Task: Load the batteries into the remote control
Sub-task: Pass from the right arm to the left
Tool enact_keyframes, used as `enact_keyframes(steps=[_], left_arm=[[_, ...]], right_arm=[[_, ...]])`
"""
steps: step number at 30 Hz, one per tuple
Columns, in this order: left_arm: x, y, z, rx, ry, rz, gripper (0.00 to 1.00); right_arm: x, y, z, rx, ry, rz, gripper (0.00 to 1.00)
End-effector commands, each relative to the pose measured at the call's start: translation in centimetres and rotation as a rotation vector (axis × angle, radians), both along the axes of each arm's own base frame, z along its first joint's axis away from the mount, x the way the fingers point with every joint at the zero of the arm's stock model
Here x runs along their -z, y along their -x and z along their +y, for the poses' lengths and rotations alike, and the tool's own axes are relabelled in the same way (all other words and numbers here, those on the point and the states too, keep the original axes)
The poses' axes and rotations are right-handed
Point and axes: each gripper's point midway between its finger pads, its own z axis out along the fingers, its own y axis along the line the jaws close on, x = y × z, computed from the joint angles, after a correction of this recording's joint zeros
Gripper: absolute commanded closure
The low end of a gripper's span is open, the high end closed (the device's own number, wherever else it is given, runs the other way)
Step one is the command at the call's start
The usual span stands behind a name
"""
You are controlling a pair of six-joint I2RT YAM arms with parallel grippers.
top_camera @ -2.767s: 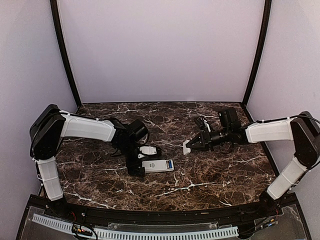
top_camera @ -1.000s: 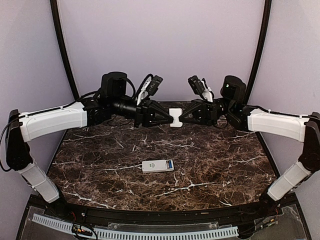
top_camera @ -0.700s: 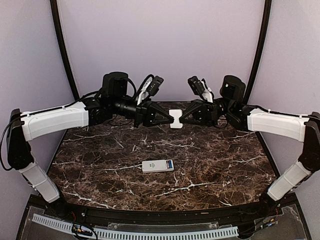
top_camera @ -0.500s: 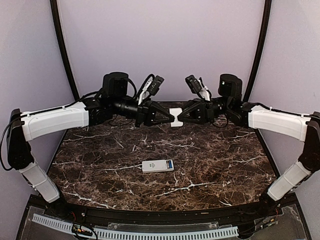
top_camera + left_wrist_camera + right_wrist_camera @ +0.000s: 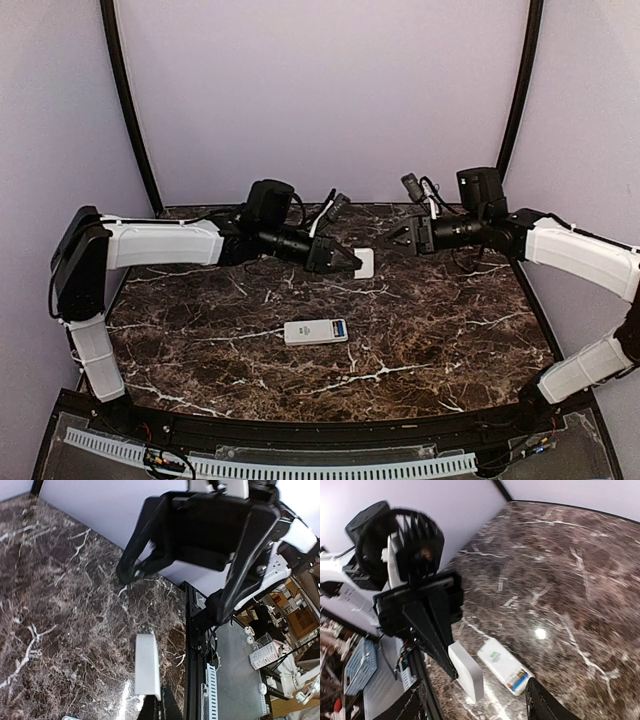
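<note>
White remote control and cover (blue batteries) — brown white-veined table.

The remote control lies flat on my dark marbled tabletop, in its near middle, with its long side running left to right. I see a small white rectangular handset with a faint mark on its upturned side. A bay stands open at its right end, and the blue batteries sit inside it. I cannot count them.
</note>
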Motion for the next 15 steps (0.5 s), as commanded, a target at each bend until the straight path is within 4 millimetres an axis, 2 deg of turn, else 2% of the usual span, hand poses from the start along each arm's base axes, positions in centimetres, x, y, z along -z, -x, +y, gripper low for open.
enact_keyframes(steps=[1,2,3,4,5,8,13,15], left_arm=[[6.2,-1.6,-1.9,-0.03,-0.114,0.218,1.0],[6.5,-1.9,-2.3,-0.028,-0.122,0.238,1.0],[8.5,-2.0,-2.6,-0.026,-0.152,0.293,1.0],[8.7,-2.2,-2.9,-0.03,-0.159,0.318,1.0],[10.2,-2.3,-3.2,-0.027,-0.181,0.348,1.0],[11.9,-2.4,-3.8,-0.035,-0.211,0.394,1.0],[15.7,-1.5,-4.8,-0.034,-0.268,0.502,0.99],[16.6,-0.9,-5.4,-0.017,-0.27,0.55,1.0]], right_arm=[[6.3,-3.2,-5.5,0.335,0.251,0.15,0.36],[7.0,-3.3,-6.1,0.36,0.279,0.171,0.36],[7.4,-3.2,-6.4,0.374,0.298,0.186,0.36],[7.9,-3.1,-6.7,0.384,0.313,0.2,0.36],[8.2,-3.0,-6.9,0.391,0.323,0.211,0.36],[9.1,-2.6,-7.6,0.416,0.349,0.232,0.36],[9.5,-2.1,-7.8,0.419,0.349,0.24,0.36],[9.6,-1.9,-7.8,0.414,0.346,0.245,0.36]])
